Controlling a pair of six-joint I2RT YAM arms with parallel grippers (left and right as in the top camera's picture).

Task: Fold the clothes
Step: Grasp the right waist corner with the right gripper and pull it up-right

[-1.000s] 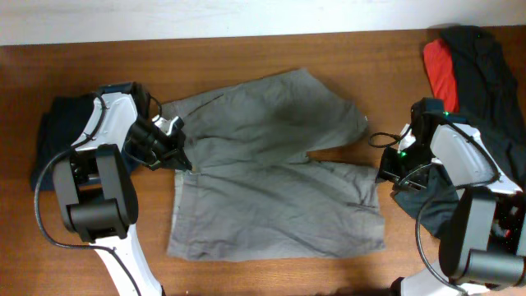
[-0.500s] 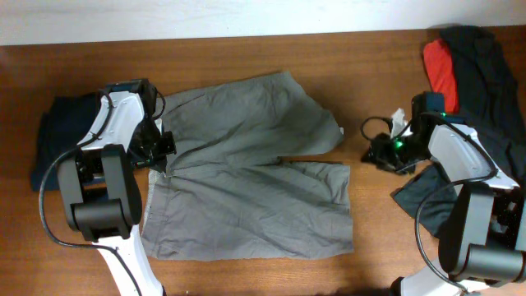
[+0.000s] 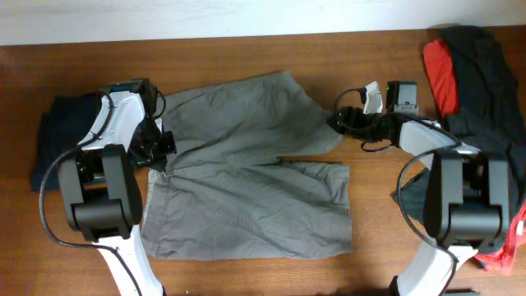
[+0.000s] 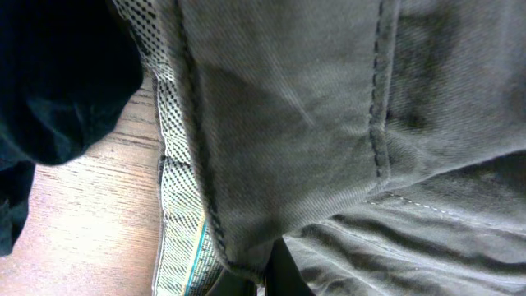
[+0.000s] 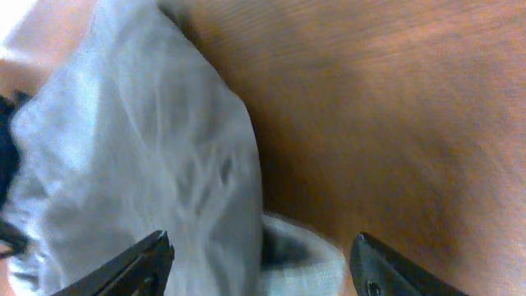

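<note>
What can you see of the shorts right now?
The shorts are grey-khaki and cotton-looking, spread flat but wrinkled on the table. The waistband is toward the left arm and both legs toward the right, the far leg angled away from the near one. The left wrist view shows stitched seams and a patterned waistband lining. The left gripper pinches the waistband; the open right gripper sits over the far leg's hem.

One pair of shorts (image 3: pixel 246 193), one navy garment (image 3: pixel 49 136), one black-red heap (image 3: pixel 481 66) — two claws (image 3: pixel 166 158) (image 3: pixel 339 121).
</note>
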